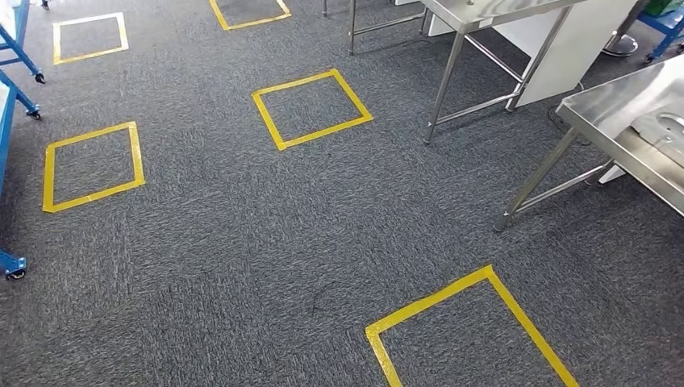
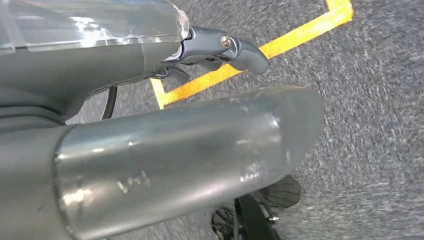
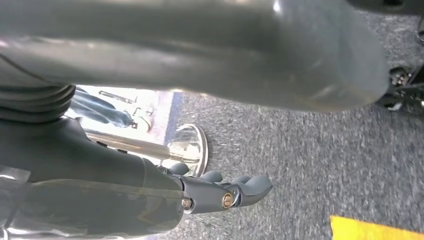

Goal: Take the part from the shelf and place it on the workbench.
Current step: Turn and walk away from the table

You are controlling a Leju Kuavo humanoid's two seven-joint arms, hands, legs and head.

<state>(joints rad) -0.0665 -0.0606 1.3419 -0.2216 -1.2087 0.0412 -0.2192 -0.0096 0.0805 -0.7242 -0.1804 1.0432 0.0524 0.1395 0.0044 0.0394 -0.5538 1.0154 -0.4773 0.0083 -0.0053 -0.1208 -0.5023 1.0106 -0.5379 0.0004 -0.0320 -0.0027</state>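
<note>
In the left wrist view my left hand [image 2: 220,50] hangs over the grey carpet, its dark fingers stretched out and its thick grey thumb [image 2: 190,155] apart from them, with nothing held. My right hand [image 3: 225,192] hangs the same way in the right wrist view, fingers loosely extended and nothing in them. At the right edge of the head view stands a steel workbench [image 1: 601,109], with a pale rounded shape [image 1: 668,129] on its top that I cannot identify. Blue wheeled shelf frames [image 1: 18,48] stand at the left edge.
Several yellow tape squares mark the carpet, one in the middle [image 1: 311,109] and one near the front [image 1: 472,334]. A second steel table [image 1: 476,16] with a white panel stands at the back right. A round steel base [image 3: 192,145] rests on the floor near my right hand.
</note>
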